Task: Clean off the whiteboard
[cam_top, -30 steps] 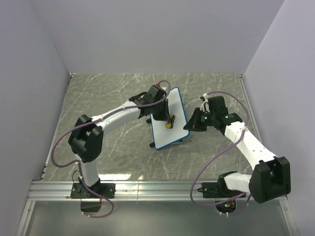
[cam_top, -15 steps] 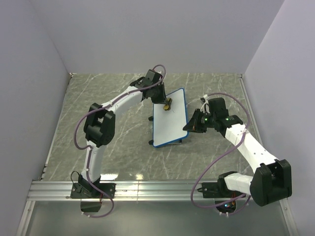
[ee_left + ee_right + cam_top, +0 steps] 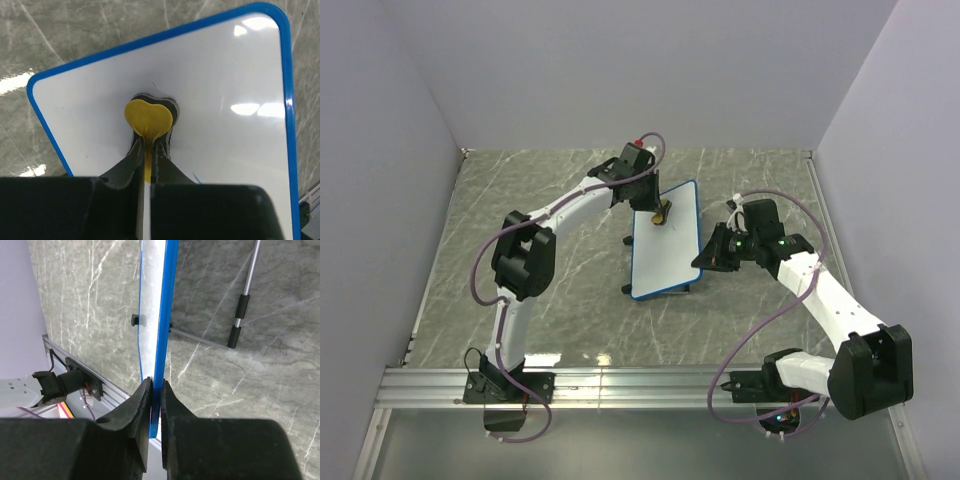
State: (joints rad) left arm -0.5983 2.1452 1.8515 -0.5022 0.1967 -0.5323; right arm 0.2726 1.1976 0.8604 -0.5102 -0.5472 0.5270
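The whiteboard [image 3: 667, 240], white with a thin blue rim, lies tilted mid-table, raised on its right side. My right gripper [image 3: 705, 258] is shut on its right edge; the right wrist view shows the blue rim [image 3: 164, 315] edge-on between the jaws. My left gripper [image 3: 658, 212] is shut on a small yellow eraser [image 3: 663, 211] and presses it on the board's far end. In the left wrist view the eraser [image 3: 148, 119] rests on the white surface [image 3: 225, 85], with a short blue mark [image 3: 197, 178] just right of the fingers.
Grey marble tabletop [image 3: 550, 200] with walls on three sides. A metal rail [image 3: 620, 385] runs along the near edge. The board's wire stand with black feet [image 3: 239, 320] shows beneath the board in the right wrist view.
One second ago the left gripper held the eraser at the board's middle; it has moved to the far end. The board's far end has shifted a little. The right gripper keeps its hold.
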